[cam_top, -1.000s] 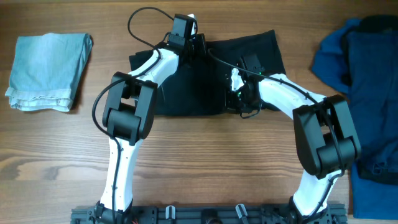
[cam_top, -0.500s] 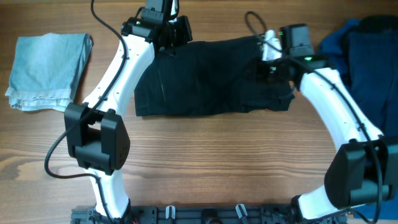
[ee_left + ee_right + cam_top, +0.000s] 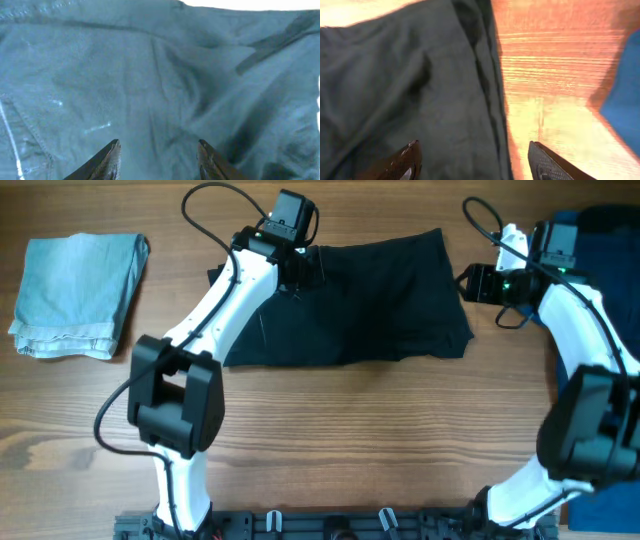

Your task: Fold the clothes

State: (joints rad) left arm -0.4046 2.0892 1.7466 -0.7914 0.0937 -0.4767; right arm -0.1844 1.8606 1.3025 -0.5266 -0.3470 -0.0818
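The clothes, a pair of black shorts [image 3: 350, 305], lie spread flat across the far middle of the table. My left gripper [image 3: 303, 268] hovers over their upper left part. In the left wrist view, dark fabric [image 3: 150, 75] fills the picture and the gripper [image 3: 159, 148] is open with nothing between its fingers. My right gripper [image 3: 468, 284] is at the shorts' right edge. In the right wrist view it [image 3: 472, 150] is open. The hem of the shorts [image 3: 492, 100] runs between its fingers, with bare wood to the right.
A pale blue folded cloth [image 3: 80, 295] lies at the far left. A deep blue rumpled garment heap [image 3: 622, 270] fills the right side, just behind my right arm, and its edge [image 3: 625, 105] shows in the right wrist view. The arm bases stand at the table's near edge.
Both grippers have opened and let go of the shorts. The arms drew apart from the middle and the shorts lie much as before. The right gripper has moved out to their right edge.
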